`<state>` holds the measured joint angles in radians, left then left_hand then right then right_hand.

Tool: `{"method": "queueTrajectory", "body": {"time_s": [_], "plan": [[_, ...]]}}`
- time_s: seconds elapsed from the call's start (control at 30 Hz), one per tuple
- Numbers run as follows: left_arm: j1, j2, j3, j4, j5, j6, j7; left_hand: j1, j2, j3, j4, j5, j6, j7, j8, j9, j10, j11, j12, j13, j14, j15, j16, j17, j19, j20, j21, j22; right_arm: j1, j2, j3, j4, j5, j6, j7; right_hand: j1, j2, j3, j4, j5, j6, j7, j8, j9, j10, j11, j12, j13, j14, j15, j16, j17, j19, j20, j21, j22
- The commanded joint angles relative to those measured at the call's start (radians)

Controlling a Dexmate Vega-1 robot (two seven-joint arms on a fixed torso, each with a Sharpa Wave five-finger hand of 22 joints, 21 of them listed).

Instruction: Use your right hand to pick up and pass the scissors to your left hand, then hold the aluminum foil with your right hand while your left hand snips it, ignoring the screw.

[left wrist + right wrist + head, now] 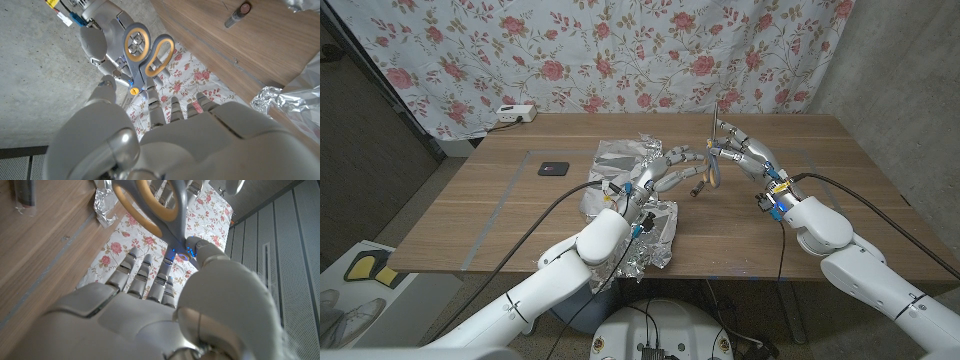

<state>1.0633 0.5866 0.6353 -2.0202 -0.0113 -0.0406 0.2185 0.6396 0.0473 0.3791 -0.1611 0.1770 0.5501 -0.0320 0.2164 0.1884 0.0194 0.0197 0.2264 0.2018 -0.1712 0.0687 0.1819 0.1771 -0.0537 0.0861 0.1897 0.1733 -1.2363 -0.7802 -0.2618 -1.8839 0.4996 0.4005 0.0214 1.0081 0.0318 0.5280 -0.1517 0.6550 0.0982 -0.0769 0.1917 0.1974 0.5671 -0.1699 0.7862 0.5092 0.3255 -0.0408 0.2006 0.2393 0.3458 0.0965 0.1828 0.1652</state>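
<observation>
The right robot hand pinches the grey-and-yellow-handled steel scissors above the wooden desk, long axis near upright, blades pointing up, handle loops down toward the spread, empty left robot hand. Beside the scissors, that hand hovers over the crumpled silver aluminum foil sheet. The left wrist view shows both yellow-lined loops and a small dark screw lying on the desk; the head view shows the blades.

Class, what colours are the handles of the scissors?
The scissors have grey handles with orange-yellow inner rings, seen best in the left wrist view.
</observation>
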Motion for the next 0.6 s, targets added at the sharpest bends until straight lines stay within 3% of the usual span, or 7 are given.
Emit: {"method": "queueTrajectory", "body": {"time_s": [0.03, 0.6], "plan": [[0.011, -0.004, -0.004, -0.002, -0.006, -0.001, 0.012, 0.015, 0.002, 0.008, 0.003, 0.007, 0.009, 0.007, -0.001, 0.003, 0.005, 0.003, 0.005, 0.005, -0.034, 0.004, 0.003, 0.001, 0.000, 0.004, 0.003, 0.003, -0.015, -0.011, 0.014, -0.014, 0.001, -0.007, -0.002, 0.004, 0.014, -0.002, -0.002, 0.005, 0.010, 0.003, 0.002, 0.003, 0.012, -0.016, 0.031, 0.036, -0.004, -0.166, 0.004, 0.003, -0.002, 0.002, 0.006, 0.004], [0.005, -0.061, 0.025, 0.021, 0.002, 0.003, 0.049, 0.016, 0.004, 0.007, 0.005, 0.012, -0.003, 0.058, -0.012, 0.005, 0.011, 0.021, 0.007, 0.006, -0.024, 0.006, 0.005, 0.001, 0.006, 0.010, 0.006, 0.003, -0.054, -0.036, 0.056, -0.023, 0.011, 0.006, 0.003, 0.005, 0.014, -0.001, -0.004, 0.009, 0.011, 0.002, 0.002, 0.003, 0.011, -0.017, 0.034, 0.034, -0.004, -0.166, 0.004, 0.002, -0.001, 0.001, 0.006, 0.004]]}}
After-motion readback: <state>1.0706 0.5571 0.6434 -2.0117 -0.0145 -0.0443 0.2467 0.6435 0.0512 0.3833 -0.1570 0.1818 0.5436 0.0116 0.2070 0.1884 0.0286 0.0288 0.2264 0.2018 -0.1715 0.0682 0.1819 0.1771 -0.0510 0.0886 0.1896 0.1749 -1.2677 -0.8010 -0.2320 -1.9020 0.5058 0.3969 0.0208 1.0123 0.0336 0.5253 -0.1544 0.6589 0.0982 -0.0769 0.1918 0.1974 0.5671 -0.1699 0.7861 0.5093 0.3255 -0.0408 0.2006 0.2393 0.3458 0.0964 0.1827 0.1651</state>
